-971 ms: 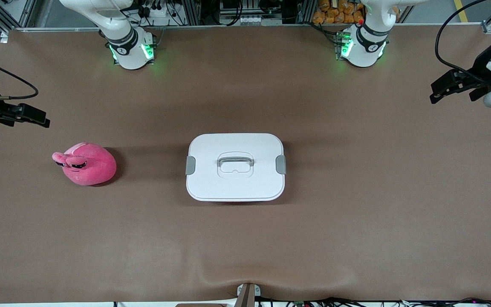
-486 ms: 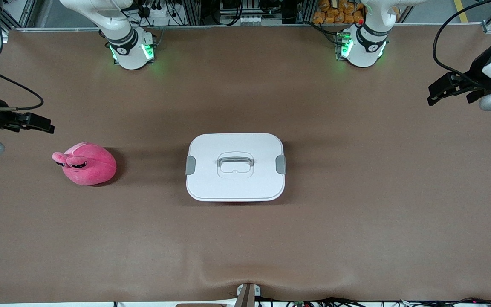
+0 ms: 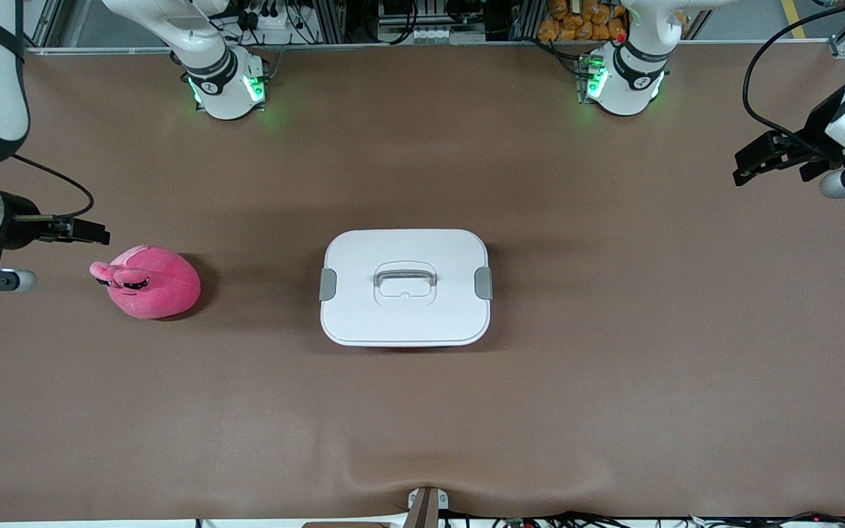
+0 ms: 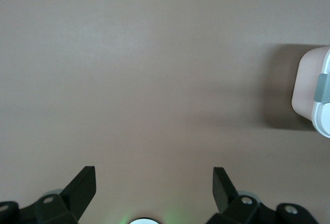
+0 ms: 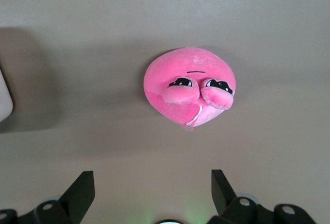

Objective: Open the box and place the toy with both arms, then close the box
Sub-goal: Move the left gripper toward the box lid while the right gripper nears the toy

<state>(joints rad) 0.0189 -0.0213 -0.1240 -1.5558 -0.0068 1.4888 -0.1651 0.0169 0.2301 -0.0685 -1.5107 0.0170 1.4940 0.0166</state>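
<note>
Box (image 3: 405,287) is sitting lidded at mid-desk (image 3: 613,381); I'm seeing the pink toy (image 3: 147,281) lying at its nine o'clock. Right claw (image 3: 92,235) is hovering released just beside the toy; left claw (image 3: 749,165) is hanging released at the box's two o'clock.

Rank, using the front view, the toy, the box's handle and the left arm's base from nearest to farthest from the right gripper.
Right gripper, open, over the table's right-arm end.
1. Toy, beside it.
2. Box's handle, mid-table.
3. Left arm's base, along the table's top edge.
</note>
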